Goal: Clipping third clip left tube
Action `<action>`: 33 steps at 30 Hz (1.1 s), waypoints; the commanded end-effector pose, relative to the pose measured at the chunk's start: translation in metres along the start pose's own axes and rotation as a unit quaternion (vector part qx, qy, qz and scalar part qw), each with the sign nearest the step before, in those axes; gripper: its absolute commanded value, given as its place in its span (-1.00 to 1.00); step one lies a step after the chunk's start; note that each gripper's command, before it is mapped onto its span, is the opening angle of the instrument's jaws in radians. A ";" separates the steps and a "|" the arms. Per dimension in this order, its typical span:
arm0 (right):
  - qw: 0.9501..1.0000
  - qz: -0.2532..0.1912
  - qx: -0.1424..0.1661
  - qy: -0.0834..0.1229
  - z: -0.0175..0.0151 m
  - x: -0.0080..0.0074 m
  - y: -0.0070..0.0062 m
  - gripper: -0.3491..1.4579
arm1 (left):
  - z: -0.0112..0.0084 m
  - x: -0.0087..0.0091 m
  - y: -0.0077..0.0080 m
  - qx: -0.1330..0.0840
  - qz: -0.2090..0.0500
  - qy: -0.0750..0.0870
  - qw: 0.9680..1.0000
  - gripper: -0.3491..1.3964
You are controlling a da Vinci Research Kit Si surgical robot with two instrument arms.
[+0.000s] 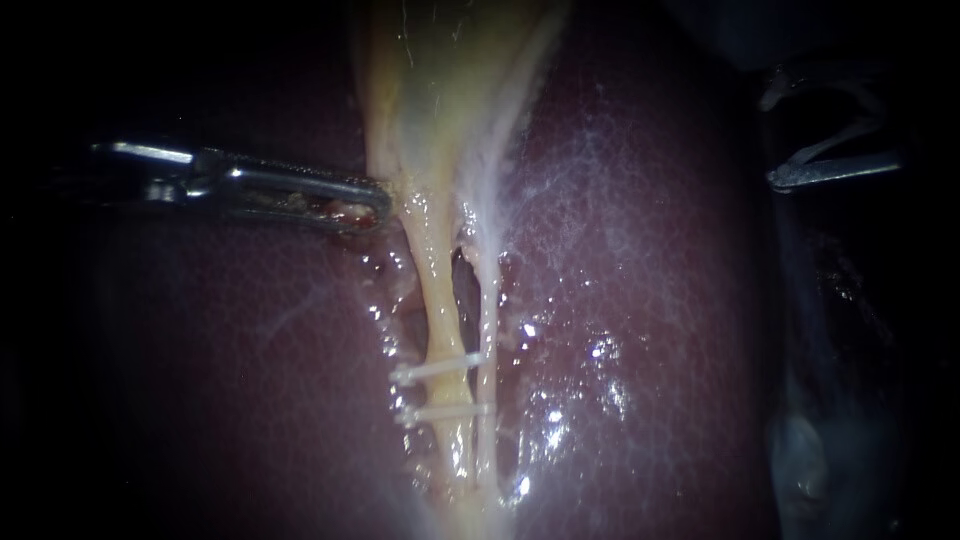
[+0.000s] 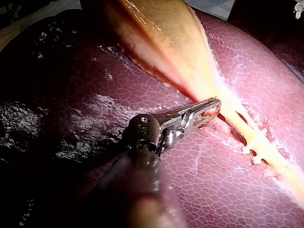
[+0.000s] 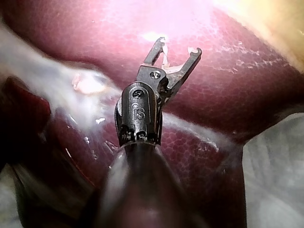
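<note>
The pincer of my left instrument is closed on the pale yellow gallbladder at its edge. That of my right instrument gapes wide, well apart from the yellow left tube carrying two white clips.

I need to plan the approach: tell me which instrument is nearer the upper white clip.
Left. The left instrument touches the yellow tissue a little way above the upper clip. The right instrument hangs far off to the side, past the liver edge, jaws open.

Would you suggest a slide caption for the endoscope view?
Two clips cross the left tube over the liver; left instrument meets the gallbladder edge, right instrument sits apart.
</note>
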 end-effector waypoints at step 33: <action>0.999 0.020 0.020 0.015 0.0021 0.0013 -0.0017 -0.06 | -0.0081 -0.0050 0.0005 -0.016 0.000 -0.029 0.999 -1.00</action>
